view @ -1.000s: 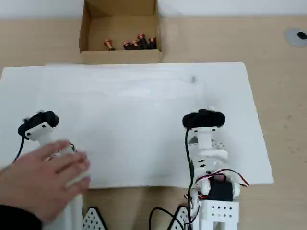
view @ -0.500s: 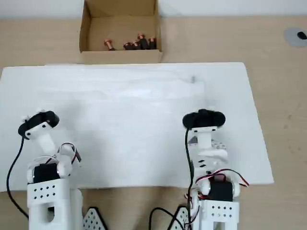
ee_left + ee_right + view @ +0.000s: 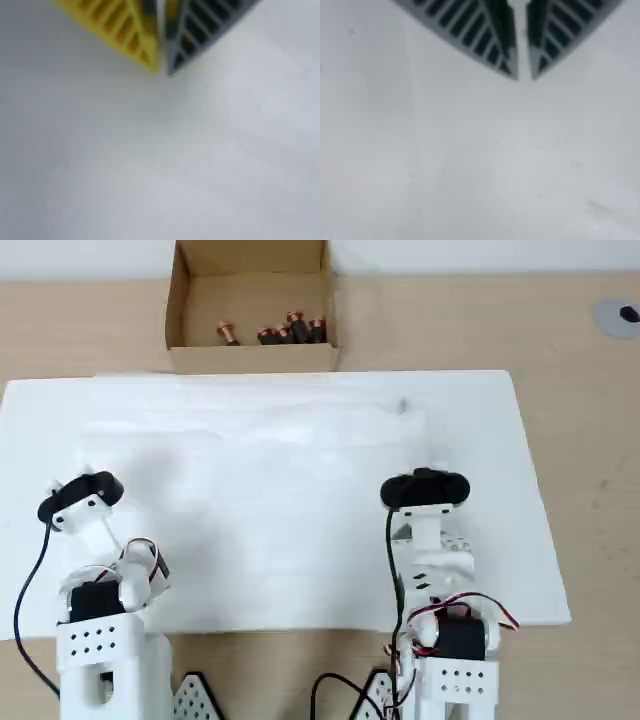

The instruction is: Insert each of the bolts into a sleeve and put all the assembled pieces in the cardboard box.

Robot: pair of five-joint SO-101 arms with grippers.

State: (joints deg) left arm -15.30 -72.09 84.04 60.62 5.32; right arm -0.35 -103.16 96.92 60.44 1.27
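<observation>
The left fingers (image 3: pixel 135 45) and right fingers (image 3: pixel 485 40) are together, empty. A wild reach could bump the cardboard box (image 3: pixel 176 300), spilling pieces (image 3: pixel 290 332).

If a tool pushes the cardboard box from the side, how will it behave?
The box would probably slide rather than tip: its base looks wide and sits flat on the bare table. It is likely light, being thin cardboard that holds a few small pieces. Those look round, so they may roll about inside.
</observation>
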